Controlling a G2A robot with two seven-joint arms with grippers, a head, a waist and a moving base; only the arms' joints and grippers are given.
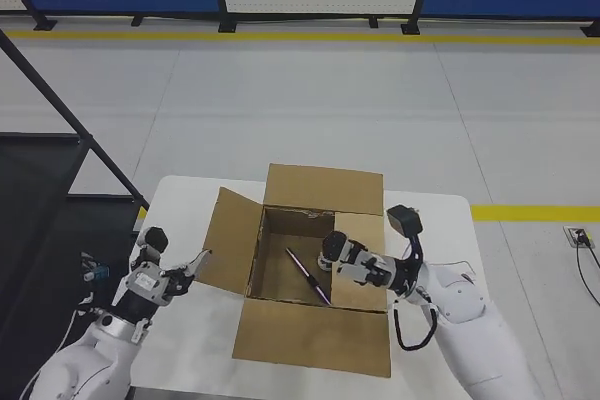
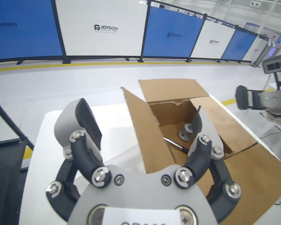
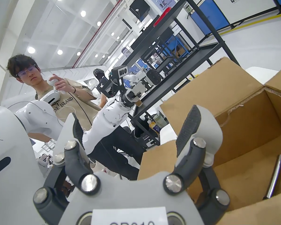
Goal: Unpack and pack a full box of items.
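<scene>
On the box (image 1: 310,340) floor lies a thin metal rod (image 1: 308,272): probably stiff, slick and light; pinch it mid-length. Right gripper (image 1: 327,255) over the box and left gripper (image 1: 193,268) beside its flap both gape wide.

The left hand (image 2: 141,108), its fingers (image 2: 89,122) spread wide, hangs above the white counter (image 2: 49,155) just beside an open cardboard box (image 2: 224,127) with its flaps folded outward. Inside the box lie a slim metal rod (image 2: 174,143) and a small metal spool (image 2: 185,134). The right hand (image 2: 245,98) hovers over the box's opening. Blue and white fence panels (image 2: 103,24) line the floor behind.
</scene>
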